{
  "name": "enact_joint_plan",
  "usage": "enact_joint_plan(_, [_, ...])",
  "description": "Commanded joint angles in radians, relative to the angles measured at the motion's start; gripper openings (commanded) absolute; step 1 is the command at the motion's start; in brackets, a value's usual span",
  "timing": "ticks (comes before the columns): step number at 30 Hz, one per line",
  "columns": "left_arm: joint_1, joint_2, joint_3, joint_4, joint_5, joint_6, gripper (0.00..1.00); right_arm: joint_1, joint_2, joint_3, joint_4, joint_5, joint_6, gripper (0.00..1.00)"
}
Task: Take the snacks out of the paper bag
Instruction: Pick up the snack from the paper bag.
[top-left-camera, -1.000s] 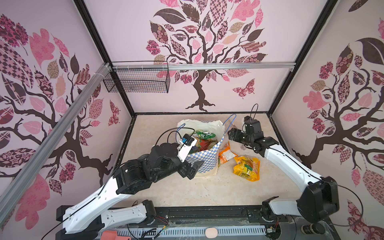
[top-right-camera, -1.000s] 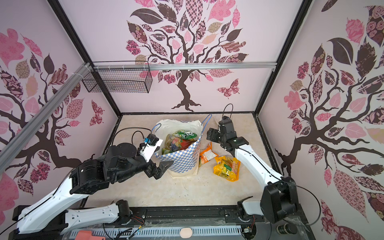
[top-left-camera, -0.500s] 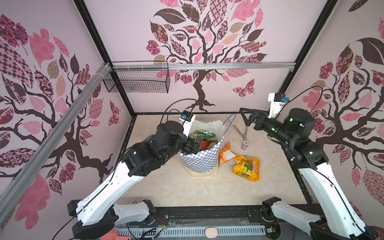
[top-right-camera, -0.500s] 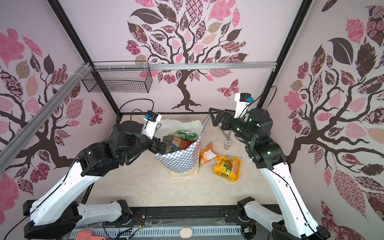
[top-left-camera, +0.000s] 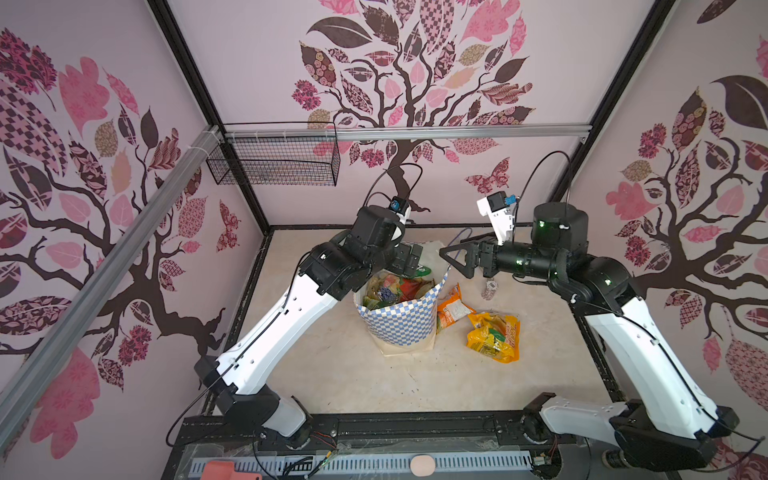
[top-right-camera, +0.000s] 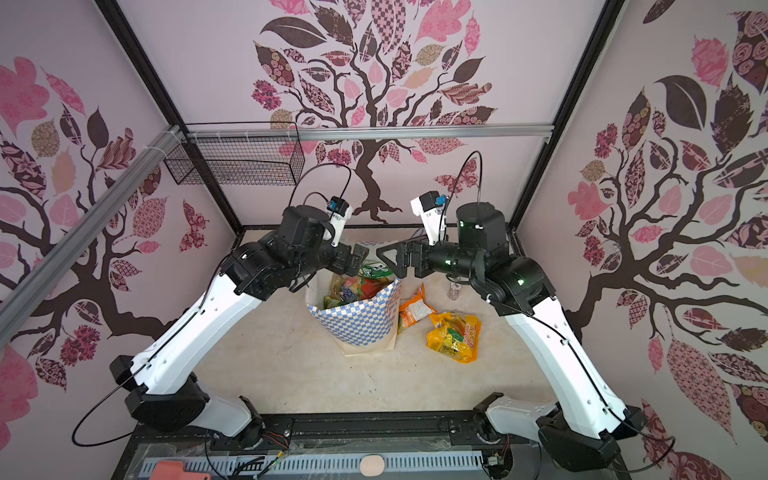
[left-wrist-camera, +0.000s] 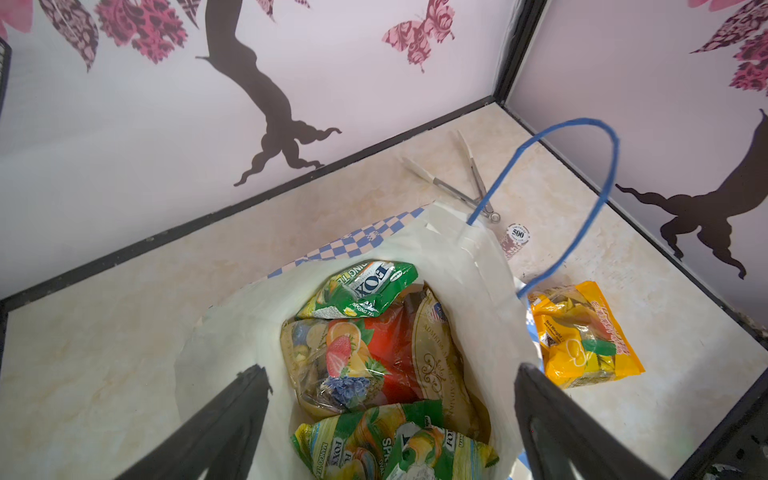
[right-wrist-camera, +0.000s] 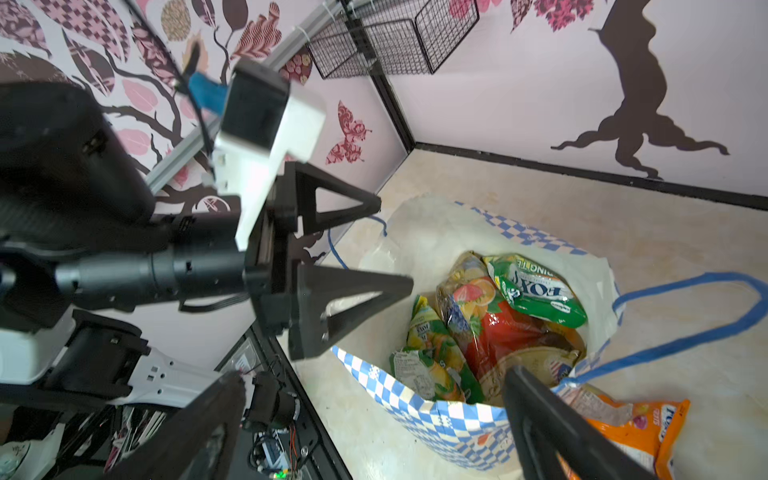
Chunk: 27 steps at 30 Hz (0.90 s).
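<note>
Beige tabletop (top-left-camera: 332, 374) is carrying the upright paper bag (top-left-camera: 399, 328), most snacks (left-wrist-camera: 374, 357) sitting inside — two lying just beside it. Left gripper (left-wrist-camera: 390, 370) and right gripper (right-wrist-camera: 372, 374) are hovering wide, empty (packets looking light, slippery; pinching a crimped edge seems safest).

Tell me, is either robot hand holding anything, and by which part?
Nothing is held. The left hand and the right hand are both open and empty by the mouth of the bag; neither touches the snacks inside.

"FOX'S" and "SPRING TEA" stand on the green packet (left-wrist-camera: 365, 286) in the paper bag (left-wrist-camera: 461, 257). The poker chip (left-wrist-camera: 518, 233) reads "500", and the orange packet (right-wrist-camera: 648, 428) reads "FOX'S".
</note>
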Motion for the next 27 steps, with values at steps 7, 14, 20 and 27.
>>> enact_joint_plan(7, [0.047,0.169,0.074,-0.144,0.162,-0.037,0.91,0.002,0.028,-0.01,-0.118,-0.074,-0.073,1.0])
enact_joint_plan(14, [0.075,0.227,-0.062,-0.107,0.177,-0.05,0.83,0.003,0.027,-0.023,-0.122,-0.044,-0.084,1.0])
enact_joint_plan(20, [0.077,0.249,-0.142,-0.084,0.202,-0.055,0.83,0.003,0.036,-0.034,-0.133,-0.004,-0.092,1.0])
enact_joint_plan(27, [0.079,0.32,-0.182,-0.099,0.23,-0.058,0.85,0.003,0.053,-0.037,-0.145,-0.003,-0.099,1.0])
